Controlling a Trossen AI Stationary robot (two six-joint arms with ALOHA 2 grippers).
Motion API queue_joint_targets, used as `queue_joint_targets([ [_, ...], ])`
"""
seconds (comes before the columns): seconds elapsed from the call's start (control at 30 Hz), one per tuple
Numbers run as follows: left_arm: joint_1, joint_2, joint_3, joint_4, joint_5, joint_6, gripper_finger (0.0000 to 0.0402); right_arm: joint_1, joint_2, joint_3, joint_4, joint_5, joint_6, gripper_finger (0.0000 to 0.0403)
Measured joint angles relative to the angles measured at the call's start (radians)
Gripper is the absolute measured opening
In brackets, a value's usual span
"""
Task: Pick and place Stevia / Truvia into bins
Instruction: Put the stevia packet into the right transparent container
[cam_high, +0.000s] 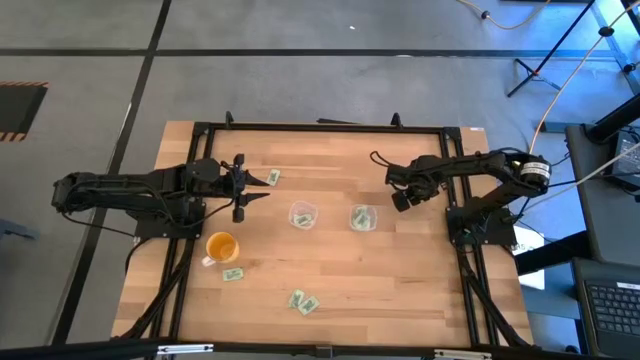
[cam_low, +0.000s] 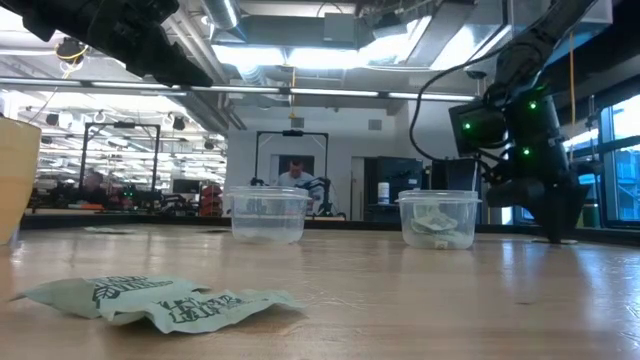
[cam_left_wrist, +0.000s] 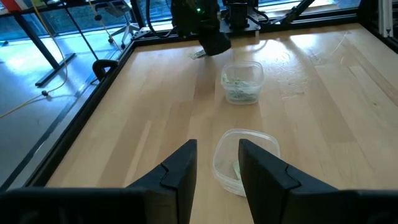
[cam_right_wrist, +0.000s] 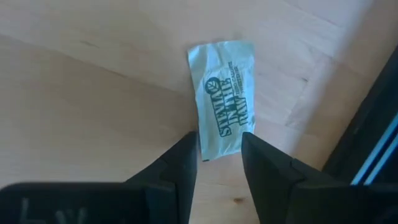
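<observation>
The right gripper (cam_right_wrist: 217, 152) hangs open, fingers straddling a Stevia packet (cam_right_wrist: 222, 99) on the table (cam_right_wrist: 93, 93) — the left gripper (cam_left_wrist: 217, 165), parted and empty, hovers near the bins (cam_left_wrist: 242, 81).

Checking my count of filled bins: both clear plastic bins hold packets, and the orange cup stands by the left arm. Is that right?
Yes. The clear plastic bin nearer the right arm plainly holds green-and-white paper packets, and though the other clear plastic bin looks nearly empty in the low view, the left wrist view shows a packet in it. The orange translucent cup does stand by the left arm.
</observation>
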Motion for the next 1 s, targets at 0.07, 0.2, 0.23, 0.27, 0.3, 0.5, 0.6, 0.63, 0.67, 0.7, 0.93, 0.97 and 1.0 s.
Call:
queue_joint_targets([
  [0.07,0.000,0.000,0.000,0.000,0.000,0.001,0.0114,-0.010,-0.004,-0.009,0.020,-0.006,-0.017,0.0130],
  [0.2,0.000,0.000,0.000,0.000,0.000,0.001,0.0114,-0.029,-0.004,-0.018,0.033,-0.025,-0.024,0.0130],
  [0.23,0.000,0.000,0.000,0.000,0.000,0.001,0.0114,-0.033,-0.003,-0.018,0.033,-0.027,-0.024,0.0130],
  [0.27,0.000,0.000,0.000,0.000,0.000,0.002,0.0114,-0.036,-0.003,-0.018,0.034,-0.030,-0.025,0.0128],
  [0.3,0.000,0.000,0.000,0.000,0.000,0.003,0.0114,-0.039,-0.003,-0.019,0.035,-0.031,-0.024,0.0124],
  [0.5,0.000,0.000,0.000,0.000,0.000,0.003,0.0114,-0.047,-0.002,-0.019,0.046,-0.046,-0.023,0.0084],
  [0.6,0.000,0.000,0.000,0.000,0.000,0.003,0.0114,-0.047,-0.002,-0.019,0.050,-0.052,-0.022,0.0062],
  [0.63,0.000,0.000,0.000,0.000,0.000,0.003,0.0114,-0.047,-0.002,-0.019,0.051,-0.052,-0.022,0.0055],
  [0.67,0.000,0.000,0.000,0.000,0.000,0.003,0.0114,-0.047,-0.001,-0.019,0.051,-0.053,-0.022,0.0049],
  [0.7,0.000,0.000,0.000,0.000,0.000,0.003,0.0114,-0.047,-0.001,-0.019,0.052,-0.053,-0.022,0.0043],
  [0.93,0.000,0.000,0.000,0.000,0.000,0.001,0.0114,-0.047,0.000,-0.020,0.050,-0.049,-0.021,0.0008],
  [0.97,0.000,0.000,0.000,0.000,0.000,0.000,0.0114,-0.047,0.000,-0.020,0.049,-0.044,-0.021,0.0005],
  [1.0,0.000,0.000,0.000,0.000,0.000,0.000,0.0114,-0.047,0.000,-0.021,0.049,-0.040,-0.021,0.0004],
])
